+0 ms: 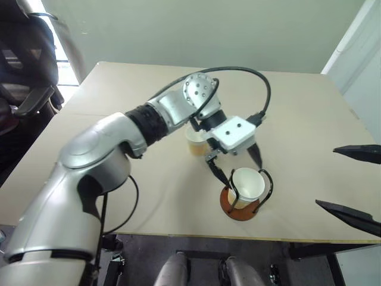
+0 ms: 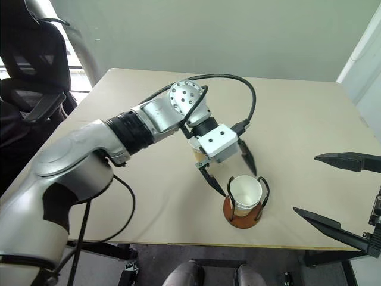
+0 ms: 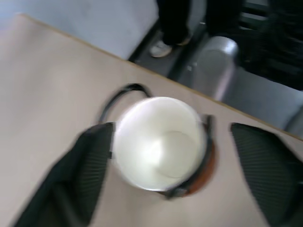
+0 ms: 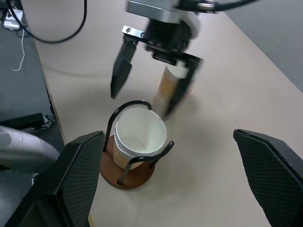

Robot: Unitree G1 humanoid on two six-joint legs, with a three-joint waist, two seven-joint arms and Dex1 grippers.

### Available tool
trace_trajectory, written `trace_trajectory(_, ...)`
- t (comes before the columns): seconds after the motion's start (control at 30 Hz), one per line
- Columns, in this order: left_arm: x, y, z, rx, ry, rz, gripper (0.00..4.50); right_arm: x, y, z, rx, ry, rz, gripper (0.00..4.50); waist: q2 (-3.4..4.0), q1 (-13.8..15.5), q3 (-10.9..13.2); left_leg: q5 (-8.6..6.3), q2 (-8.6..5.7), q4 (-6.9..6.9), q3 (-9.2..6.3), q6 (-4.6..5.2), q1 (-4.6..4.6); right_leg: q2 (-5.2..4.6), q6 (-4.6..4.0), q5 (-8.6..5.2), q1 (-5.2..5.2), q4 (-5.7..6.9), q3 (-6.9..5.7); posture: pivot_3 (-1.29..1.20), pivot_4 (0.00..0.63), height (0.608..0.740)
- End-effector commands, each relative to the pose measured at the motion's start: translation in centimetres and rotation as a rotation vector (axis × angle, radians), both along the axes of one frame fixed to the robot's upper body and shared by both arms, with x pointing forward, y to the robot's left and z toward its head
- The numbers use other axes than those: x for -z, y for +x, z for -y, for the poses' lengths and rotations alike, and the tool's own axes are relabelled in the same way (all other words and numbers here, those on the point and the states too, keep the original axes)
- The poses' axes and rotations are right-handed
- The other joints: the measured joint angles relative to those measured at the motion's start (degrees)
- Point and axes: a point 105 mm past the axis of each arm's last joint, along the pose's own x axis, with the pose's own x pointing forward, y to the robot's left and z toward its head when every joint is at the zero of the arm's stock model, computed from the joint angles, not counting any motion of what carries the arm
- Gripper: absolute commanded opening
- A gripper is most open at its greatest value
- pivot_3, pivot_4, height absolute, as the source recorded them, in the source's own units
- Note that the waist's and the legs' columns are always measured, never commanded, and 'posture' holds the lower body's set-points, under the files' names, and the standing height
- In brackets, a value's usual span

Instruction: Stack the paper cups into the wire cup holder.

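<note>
Nearest the table's front edge stands the wire cup holder (image 1: 241,210), a reddish-brown disc with black wire loops, and one paper cup (image 1: 246,186) sits upright inside it, tan outside, white within. No writing can be read on it. Just above, the left gripper (image 1: 237,165) hangs with its fingers spread apart, released, one on each side of the rim. Behind its wrist stands another cup (image 1: 196,140), partly hidden. Right gripper (image 2: 339,192) waits wide open, well right. Black chair (image 2: 30,65) at far left.
</note>
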Motion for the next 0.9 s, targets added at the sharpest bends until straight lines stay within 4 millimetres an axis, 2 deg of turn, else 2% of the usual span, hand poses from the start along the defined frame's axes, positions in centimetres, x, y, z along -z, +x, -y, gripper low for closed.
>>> trace_trajectory(0.03,-3.4,2.3,-1.6,-0.135,-0.112,0.04,4.46,-0.5,0.6,0.4,0.008,0.001,0.036,4.5,0.03,-0.1,0.0,-0.02,0.0,0.03,0.04,0.03,0.0,0.0,0.03,0.01,0.01,-0.01,0.02,0.0,0.15,0.74)
trace_trajectory(0.13,-3.3,5.6,-7.8,-0.374,-0.061,0.108,4.46,-0.5,1.2,0.6,0.001,0.001,0.045,4.5,0.24,-1.3,-0.1,-0.05,0.01,-0.01,0.13,0.05,0.09,0.02,0.05,0.01,-0.02,-0.03,0.1,0.0,0.15,0.74)
trace_trajectory(0.17,-3.1,6.2,-9.2,-0.435,-0.048,0.11,4.46,-0.4,1.3,0.7,0.0,0.0,0.046,4.5,0.37,-1.8,-0.2,-0.05,0.01,-0.05,0.15,0.04,0.14,0.03,0.05,0.0,-0.03,-0.03,0.11,0.0,0.15,0.74)
trace_trajectory(0.3,-1.9,8.5,-12.7,-0.615,-0.005,0.149,4.46,-0.3,2.0,0.8,-0.019,0.0,0.055,4.5,0.45,-1.1,-0.2,0.16,0.06,-0.22,0.09,0.08,0.14,0.09,0.47,-0.31,-0.07,-0.01,0.12,0.0,0.15,0.74)
trace_trajectory(0.33,-1.6,9.0,-13.2,-0.659,-0.01,0.139,4.46,-0.3,2.2,0.7,-0.028,-0.001,0.058,4.5,0.46,-0.6,-0.2,0.17,0.06,-0.13,0.06,0.09,0.08,0.07,0.1,-0.05,-0.09,-0.02,0.12,0.0,0.15,0.74)
trace_trajectory(0.5,-0.3,9.8,-12.9,-0.719,-0.035,0.083,4.46,-0.6,2.8,0.9,-0.04,-0.021,0.075,4.5,0.45,0.8,-0.2,-0.03,-0.08,0.32,0.05,0.47,-0.24,-0.11,0.3,0.12,-0.13,-0.14,0.11,0.0,0.15,0.74)
trace_trajectory(0.7,1.4,10.4,-12.2,-0.776,-0.027,-0.001,4.46,-0.8,2.6,1.0,-0.028,-0.039,0.086,4.5,0.43,0.7,-0.2,-0.23,-0.15,0.67,0.39,0.72,-0.3,-0.27,0.45,0.23,-0.09,-0.27,0.14,0.0,0.15,0.74)
trace_trajectory(0.9,3.2,10.7,-12.3,-0.819,0.029,-0.014,4.46,-0.9,2.2,1.0,-0.012,-0.049,0.085,4.5,0.44,0.7,-0.2,-0.22,-0.07,0.63,0.42,0.71,-0.25,-0.21,0.44,0.2,-0.1,-0.26,0.16,0.0,0.15,0.74)
